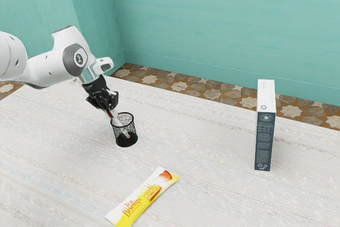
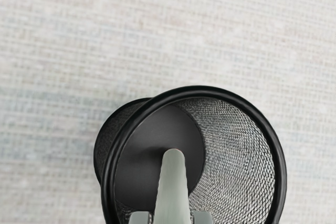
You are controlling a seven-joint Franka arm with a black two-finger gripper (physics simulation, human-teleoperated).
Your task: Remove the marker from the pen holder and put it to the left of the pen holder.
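Note:
In the exterior view my gripper [image 1: 110, 110] reaches down at a slant to the mouth of the black mesh pen holder [image 1: 134, 131], shut on the upper part of the marker [image 1: 120, 127]. The marker is pale with some red near the fingers; it leans inside the holder, its lower end near the dark base. In the wrist view the gripper [image 2: 171, 217] has a fingertip against each side of the marker [image 2: 172, 184], which points into the round pen holder [image 2: 281, 174]. Whether its end touches the base I cannot tell.
A yellow and white biscuit packet [image 1: 142, 197] lies on the pale table [image 1: 212, 136], nearer the exterior camera than the holder. A tall dark-and-white box [image 1: 264, 142] stands toward the exterior view's right. Behind the table is a teal wall [image 1: 223, 30].

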